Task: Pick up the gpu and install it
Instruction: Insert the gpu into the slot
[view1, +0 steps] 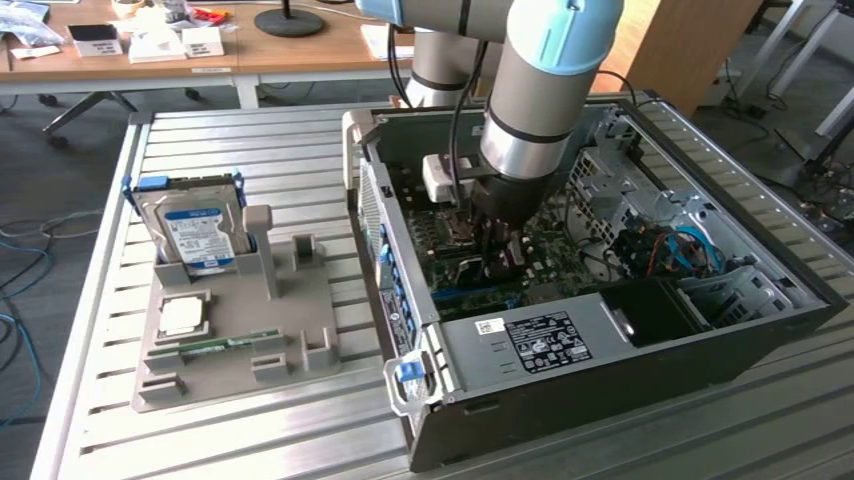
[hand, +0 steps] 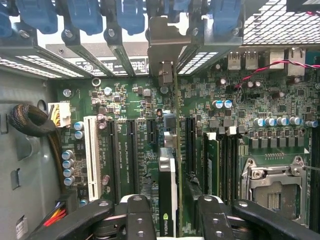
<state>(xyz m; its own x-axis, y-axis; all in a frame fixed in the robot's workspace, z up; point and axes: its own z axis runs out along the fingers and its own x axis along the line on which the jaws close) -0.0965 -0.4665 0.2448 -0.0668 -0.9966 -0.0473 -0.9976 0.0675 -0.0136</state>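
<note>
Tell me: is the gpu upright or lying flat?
Upright: the gpu stands on edge on the green board, inside the case.

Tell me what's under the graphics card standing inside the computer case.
Beneath the thin green graphics card with silver bracket lies the green motherboard, with black slots either side. The slot directly under the card is covered by its edge.

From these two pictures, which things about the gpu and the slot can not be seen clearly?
- gpu in the exterior view: hidden behind the arm and gripper inside the case.
- Whether the card sits fully in its slot: wrist view looks along the card's edge, so the contact line is hidden.
- Gripper grip: the fingers flank the card, but contact cannot be told.
- Small board markings: too small to read.
</note>
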